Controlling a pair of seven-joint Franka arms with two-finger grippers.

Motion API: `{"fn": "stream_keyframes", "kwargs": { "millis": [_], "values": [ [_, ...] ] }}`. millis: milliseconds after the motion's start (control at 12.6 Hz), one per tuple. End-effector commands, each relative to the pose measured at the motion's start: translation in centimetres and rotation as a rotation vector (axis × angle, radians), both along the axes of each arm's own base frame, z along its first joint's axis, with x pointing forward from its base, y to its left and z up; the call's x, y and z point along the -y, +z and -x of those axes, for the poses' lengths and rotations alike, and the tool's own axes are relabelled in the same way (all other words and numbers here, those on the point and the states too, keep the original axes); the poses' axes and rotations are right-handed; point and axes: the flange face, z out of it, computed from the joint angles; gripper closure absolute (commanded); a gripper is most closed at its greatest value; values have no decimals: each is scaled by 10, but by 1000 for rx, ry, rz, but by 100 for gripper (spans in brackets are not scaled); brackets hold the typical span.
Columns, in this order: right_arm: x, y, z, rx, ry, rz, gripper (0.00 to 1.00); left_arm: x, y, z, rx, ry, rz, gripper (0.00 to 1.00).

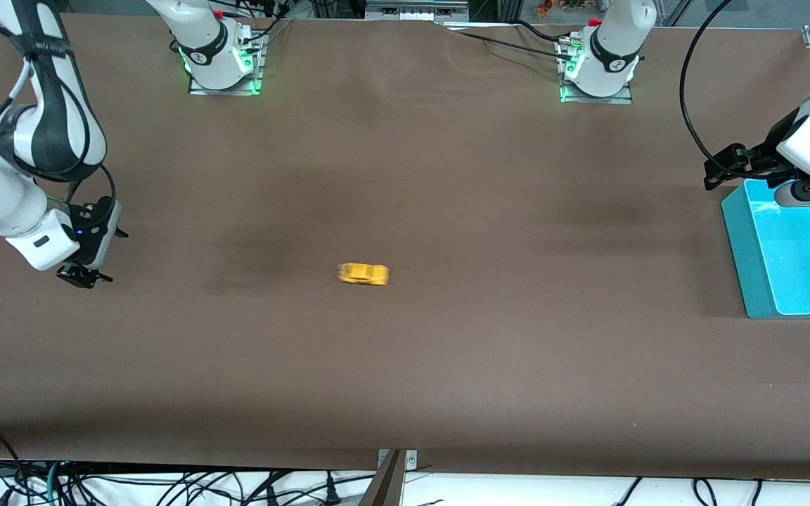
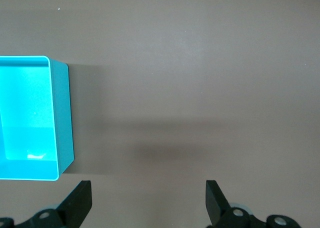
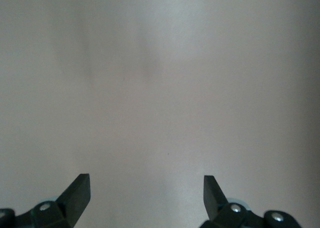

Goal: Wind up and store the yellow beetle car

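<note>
The yellow beetle car [image 1: 363, 274] stands on its wheels on the brown table [image 1: 447, 365] near the middle, its outline smeared along its length. My right gripper [image 1: 86, 276] is open and empty, well above bare table at the right arm's end, well apart from the car. In the right wrist view my right gripper [image 3: 146, 180] shows only bare table between its fingers. My left gripper [image 1: 721, 171] is open and empty, up beside the teal bin at the left arm's end. In the left wrist view my left gripper [image 2: 148, 188] is over bare table. The car is in neither wrist view.
An open teal bin [image 1: 742, 239] stands at the left arm's end of the table and shows nothing inside; it also shows in the left wrist view [image 2: 62, 118]. The two arm bases [image 1: 219, 56] [image 1: 598, 67] stand along the table's back edge.
</note>
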Motion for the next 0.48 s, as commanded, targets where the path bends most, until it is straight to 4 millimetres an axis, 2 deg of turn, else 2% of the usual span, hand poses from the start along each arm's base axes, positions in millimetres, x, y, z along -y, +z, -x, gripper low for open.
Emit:
{"fn": "stream_keyframes", "kwargs": {
  "millis": [0,239,398],
  "values": [
    [-24,53,18,24,-132,10,0,-1,6,-1,-5,3,11,0],
    [-40,75,28,25,-290,-7,0,-1,6,-1,-7,3,11,0],
    [-46,94,43,-25,-455,-18,0,-1,6,-1,-7,3,11,0]
  ]
}}
